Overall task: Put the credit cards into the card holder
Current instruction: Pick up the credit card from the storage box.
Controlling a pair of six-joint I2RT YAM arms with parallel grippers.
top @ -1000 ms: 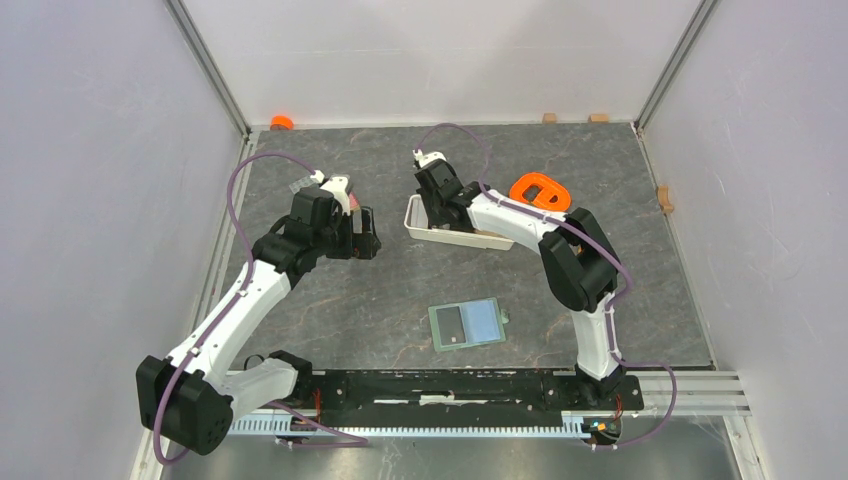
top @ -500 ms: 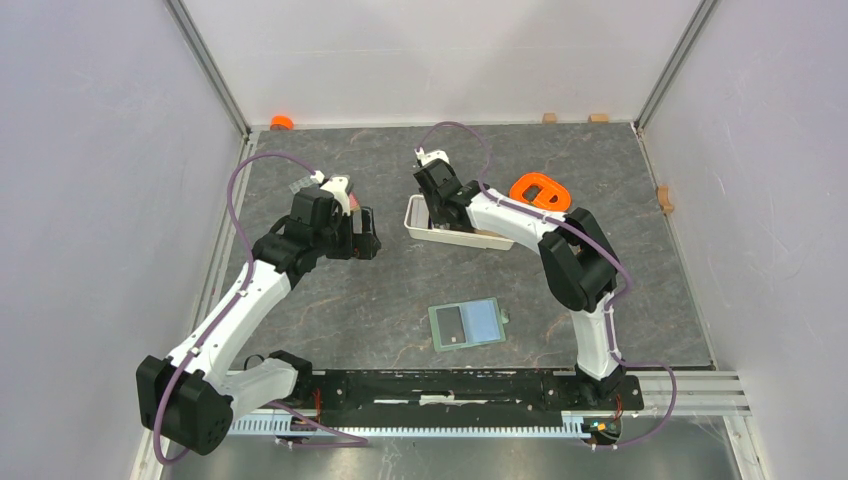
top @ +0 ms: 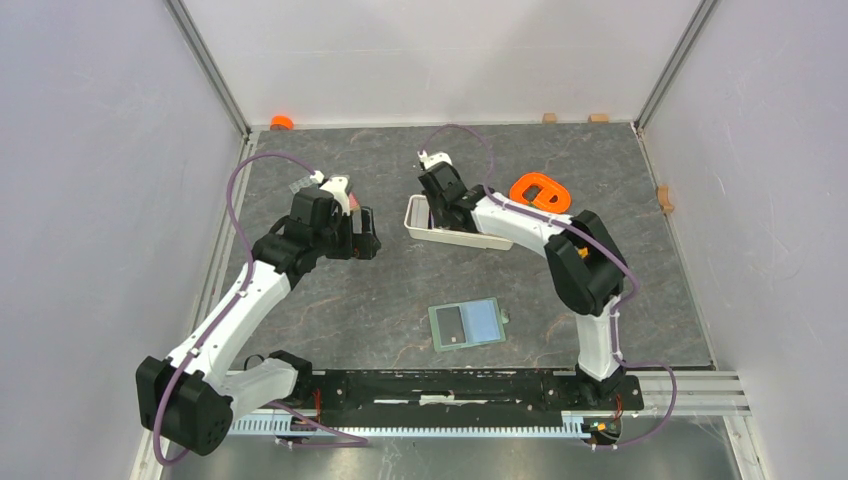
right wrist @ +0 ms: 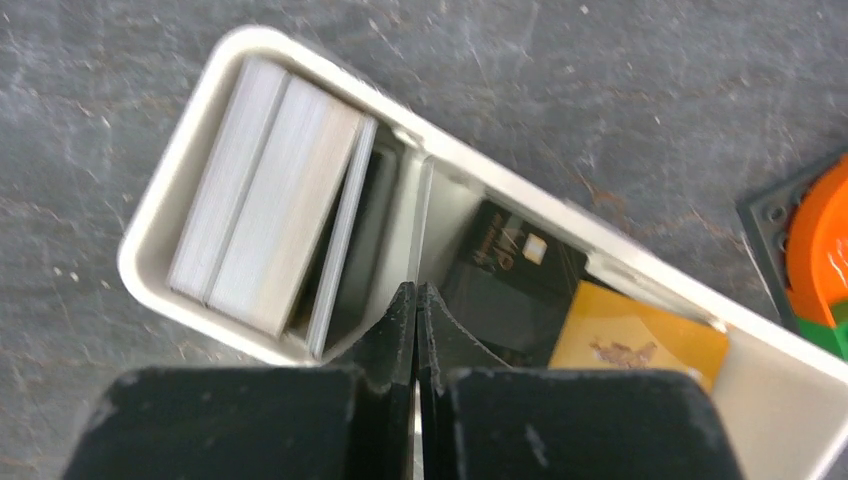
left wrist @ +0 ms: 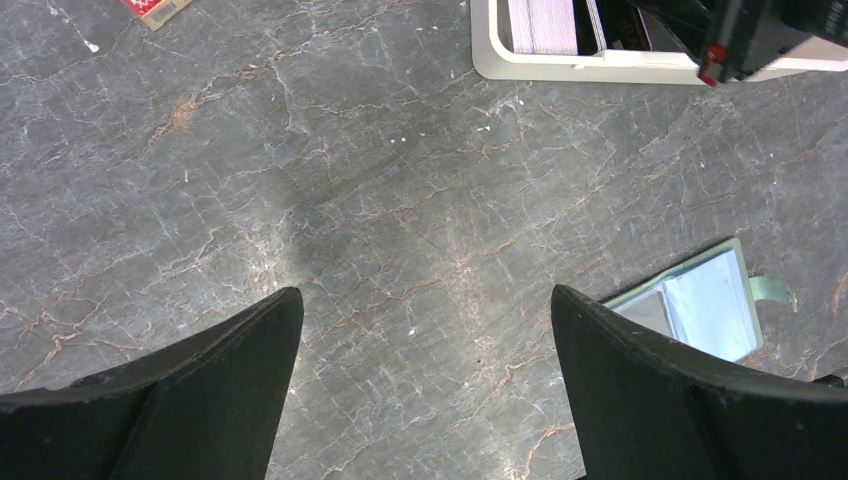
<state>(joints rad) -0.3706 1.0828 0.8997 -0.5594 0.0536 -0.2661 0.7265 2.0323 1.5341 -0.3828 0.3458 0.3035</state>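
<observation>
Surface: dark grey marbled table inside pale walls, with the two arm bases on a black rail at its near edge. Nearest item: the card holder, lying opened flat just beyond the rail, one half showing a dark pocket and the other pale blue, its small tab pointing right. Left gripper: held above bare table left of centre, its fingers spread wide with nothing between them. Farther back, centre: a long white tray, divided into compartments. One end compartment holds a pale stack standing on edge. The next compartment holds the credit cards, a black card and a tan card, lying tilted and overlapping. Right gripper: over the tray at its inner divider, fingers pressed together; whether anything thin is pinched between them cannot be told. The far end of the tray is covered by the right arm in the top view. Beside the tray's right end: an orange ring-shaped piece on a dark base, cut off in the wrist view. At the far edge: a small orange cap and small wooden blocks.
</observation>
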